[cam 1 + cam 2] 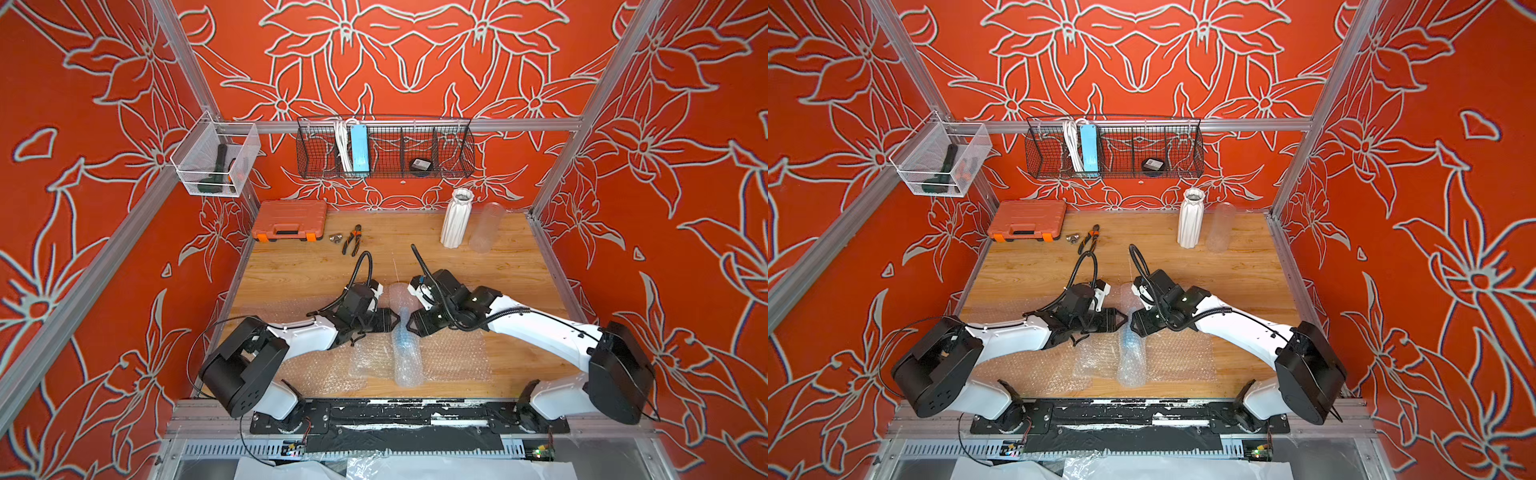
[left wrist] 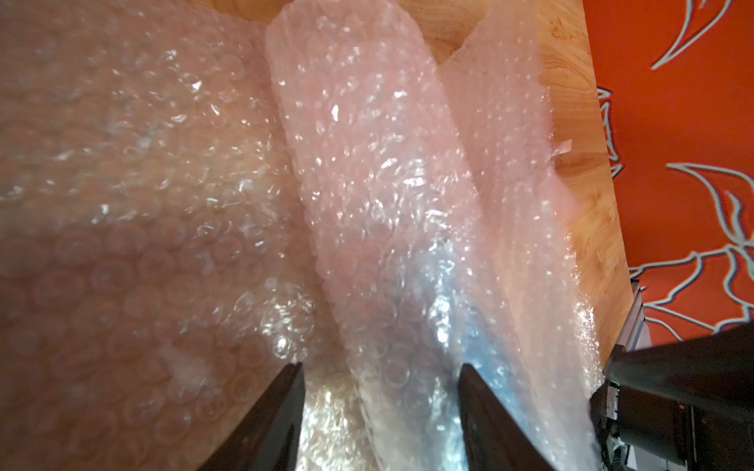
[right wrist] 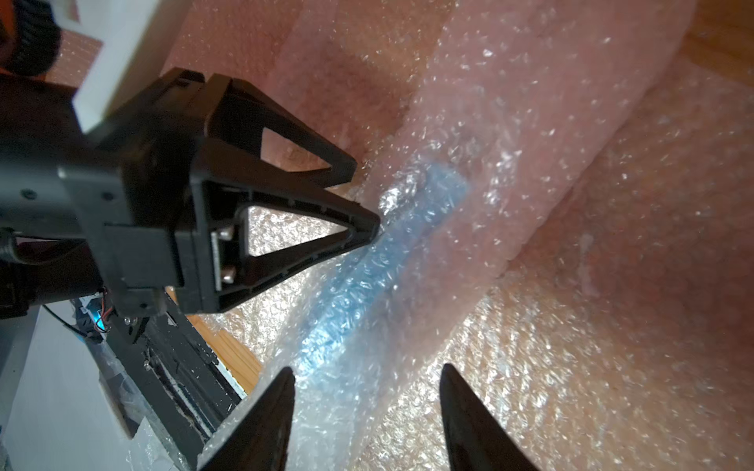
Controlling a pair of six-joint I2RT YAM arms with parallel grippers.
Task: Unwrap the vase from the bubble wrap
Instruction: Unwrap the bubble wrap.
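**Top views.** The bubble wrap roll [image 1: 406,357] [image 1: 1131,357] lies on the near-centre of the wooden table [image 1: 498,270]. Its long axis runs from the near edge toward the back. It rests on flat bubble wrap sheets [image 1: 453,357], and a blue item [image 1: 402,338] shows through its layers. The left gripper [image 1: 395,321] [image 1: 1124,320] and the right gripper [image 1: 410,326] [image 1: 1133,324] face each other across the far half of the roll, with their tips at its sides. Jaw opening cannot be read in both top views. A white vase [image 1: 457,218] stands upright at the back right, just beside a clear upright tube [image 1: 486,226].

**Left wrist view.** The left gripper [image 2: 379,367] has its jaws partly apart. The roll [image 2: 367,183] runs between and beyond the fingers [image 2: 473,391]. No layer is seen clamped.

**Right wrist view.** The right gripper [image 3: 365,371] has its jaws partly apart, with the roll [image 3: 510,142] ahead of them, and no grip shows. The left gripper [image 3: 363,195] has one tip touching the roll over the blue item [image 3: 347,285].
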